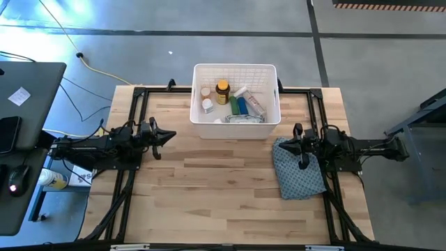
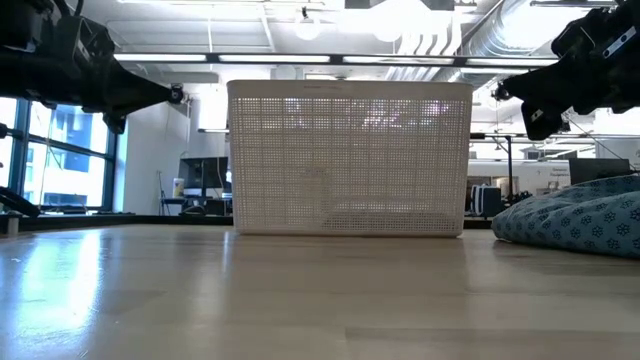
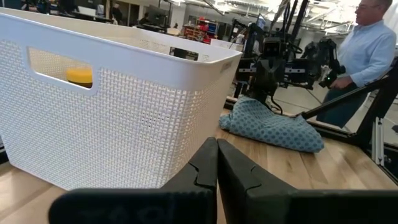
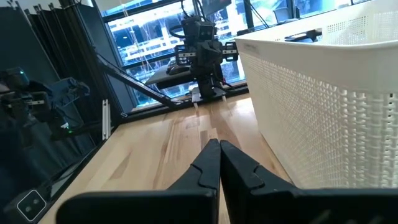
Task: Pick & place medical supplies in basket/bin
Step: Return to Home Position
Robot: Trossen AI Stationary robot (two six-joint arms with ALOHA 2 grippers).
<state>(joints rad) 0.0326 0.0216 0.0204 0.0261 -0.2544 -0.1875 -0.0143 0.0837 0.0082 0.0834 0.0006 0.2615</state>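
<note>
The white lattice-sided bin [image 1: 235, 130] stands at the table's far middle. In it lie the medical supplies: an amber bottle with a yellow cap [image 1: 222, 91], white pill bottles [image 1: 207, 105], green and blue oblong pieces [image 1: 238, 106] and a white tube [image 1: 252, 101]. The yellow cap [image 3: 79, 75] shows through the bin's handle hole. My left gripper [image 1: 170, 136] is shut and empty, level, to the left of the bin. My right gripper [image 1: 281, 144] is shut and empty, level, to the bin's right, above the patterned cloth.
A blue-grey patterned cloth [image 1: 300, 169] lies bunched on the table's right side under my right arm. Black frame rails [image 1: 136, 97] border the table's sides. A person in a light blue shirt [image 3: 367, 50] stands beyond the table's right edge. A desk with a mouse [image 1: 17, 178] stands to the left.
</note>
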